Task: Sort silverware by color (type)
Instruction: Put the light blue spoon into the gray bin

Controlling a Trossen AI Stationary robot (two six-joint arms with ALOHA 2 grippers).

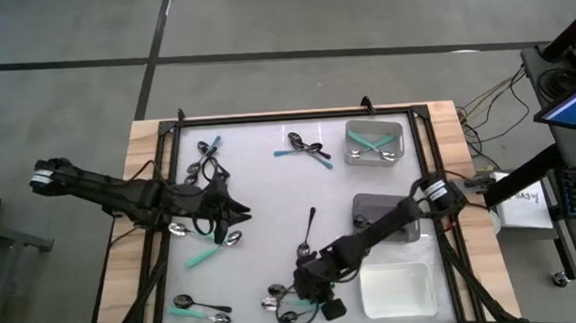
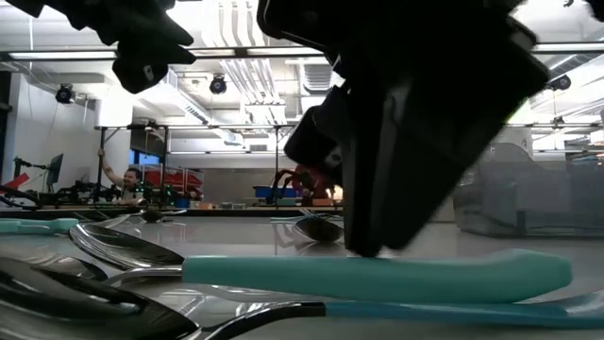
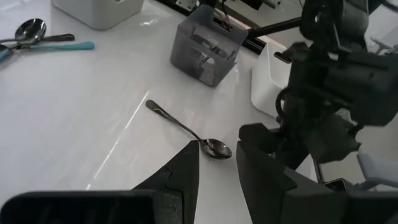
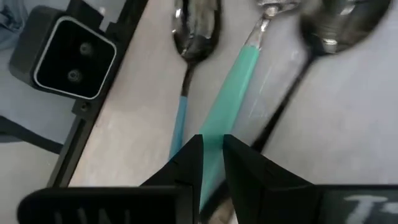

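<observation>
Teal-handled spoon [image 4: 227, 99] lay on the white counter [image 1: 261, 208] near its front edge, metal bowl at one end, among several other spoons. Right hand [image 4: 211, 163] was lowered over it from the grey tray [image 1: 371, 206] side, arm stretched low across the counter, fingers narrowly parted astride the teal handle; whether they pinched it could not be told. Left hand [image 3: 217, 171] hovered at mid-left of the counter, fingers slightly apart, holding nothing, aimed toward an all-black spoon [image 3: 186, 129] lying alone at centre.
</observation>
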